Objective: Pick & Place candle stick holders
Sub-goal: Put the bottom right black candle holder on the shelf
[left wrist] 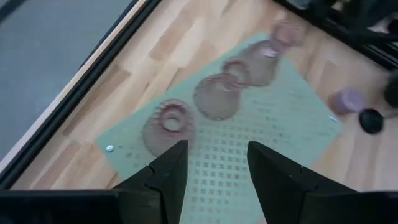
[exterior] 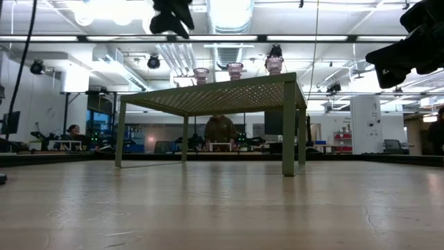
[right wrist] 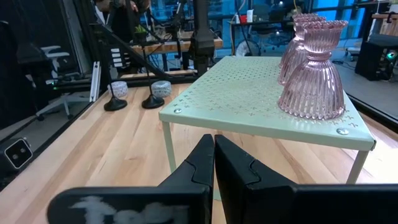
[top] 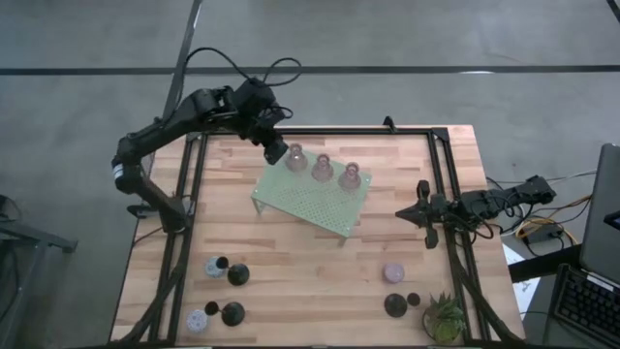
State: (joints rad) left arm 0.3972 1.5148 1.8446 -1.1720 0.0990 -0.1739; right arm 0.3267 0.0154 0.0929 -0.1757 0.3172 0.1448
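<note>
1. stand (top: 315, 202) sits at the frame's centre, three pink holders (top: 323, 168) in a row along its upper edge.
2. left gripper (top: 275, 153), fingers spread and empty, hangs just left of that row.
3. right gripper (top: 418, 212), pressed together, waits at centre right.
4. black and lavender holders (top: 221, 291) stand lower left and lower right.

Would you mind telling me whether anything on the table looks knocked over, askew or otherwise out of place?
Nothing stands out. Three pink glass holders stand upright in a row on the green perforated stand; the other holders sit upright on the table.
</note>
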